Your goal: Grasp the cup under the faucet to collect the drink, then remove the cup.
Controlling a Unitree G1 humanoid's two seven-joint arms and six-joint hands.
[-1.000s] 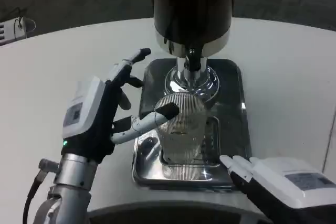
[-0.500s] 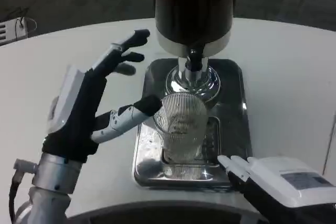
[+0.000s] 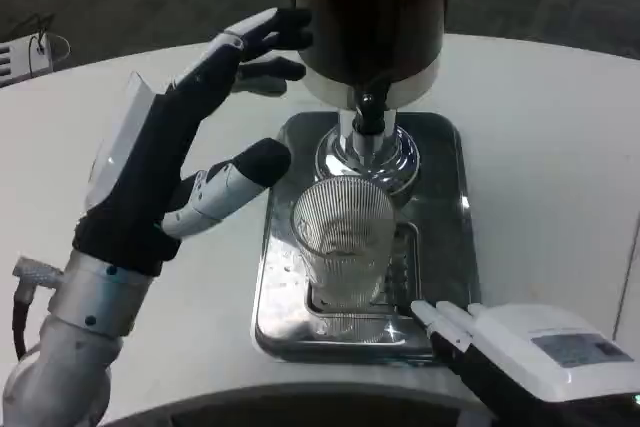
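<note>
A clear ribbed cup (image 3: 345,242) stands upright on the steel drip tray (image 3: 440,157), just in front of the faucet (image 3: 366,112) of the dark drink dispenser (image 3: 368,7). My left hand (image 3: 175,152) hovers left of the cup, raised, with its fingers spread toward the dispenser and its thumb close to the cup's rim without touching it. It holds nothing. My right hand (image 3: 520,352) lies low at the tray's front right corner, its white back up, fingers pointing at the tray, empty.
The white round table (image 3: 550,147) spreads around the tray. A small white object (image 3: 25,52) lies at the far left edge. Dark floor shows beyond the table's back edge.
My left hand has moved away from the cup and risen up and back, fingers now spread near the dispenser. The cup stays on the tray. The right hand has barely moved.
</note>
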